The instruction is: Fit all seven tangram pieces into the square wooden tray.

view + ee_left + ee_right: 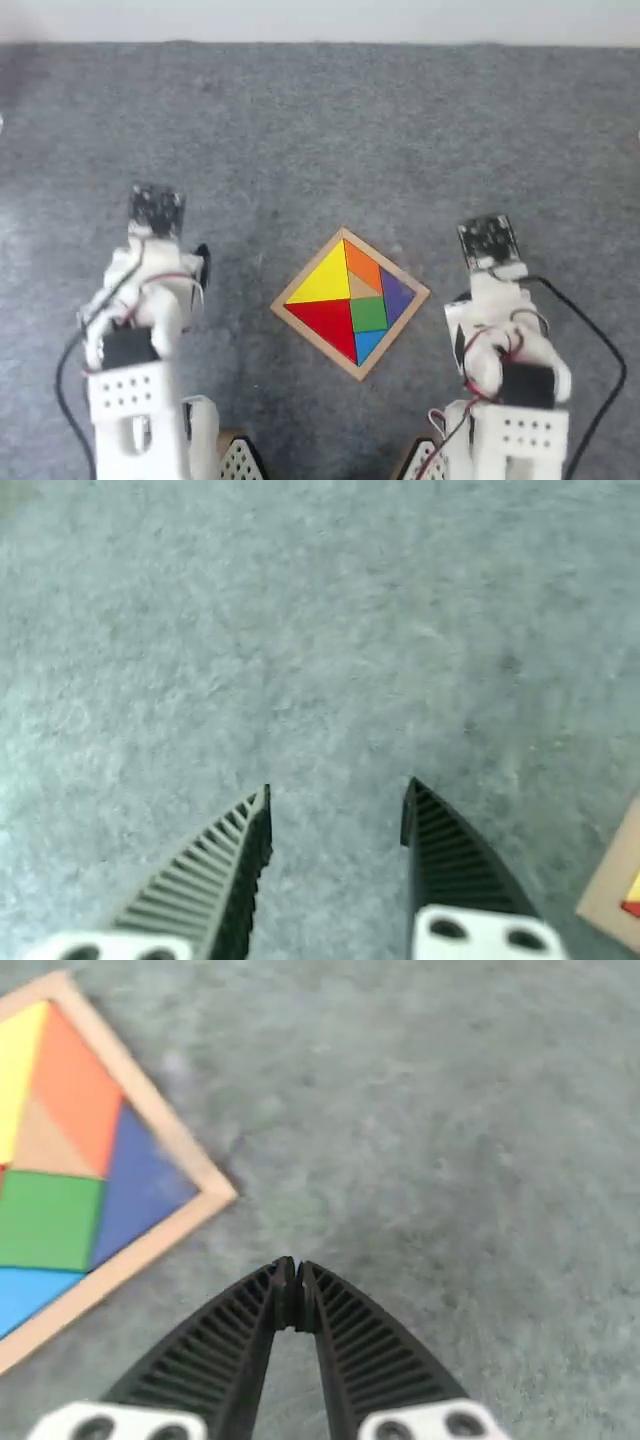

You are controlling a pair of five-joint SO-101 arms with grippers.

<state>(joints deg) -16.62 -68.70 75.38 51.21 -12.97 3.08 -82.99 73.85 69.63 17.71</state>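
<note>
high view: a square wooden tray (385,262) lies turned like a diamond on the grey felt table cover (300,130), between the left arm (140,300) and the right arm (505,340). seven pieces lie flat in it: large yellow triangle (325,283), large red triangle (325,322), orange parallelogram (362,265), small tan triangle (362,288), green square (368,314), purple-blue triangle (395,295) and light blue triangle (368,345).

left wrist view: the left gripper (338,788) hangs over bare felt, fingers spread wide, holding nothing, with a tray corner near.

right wrist view: the right gripper (290,1265) has its tips pressed together, empty, just beside the tray.
</note>
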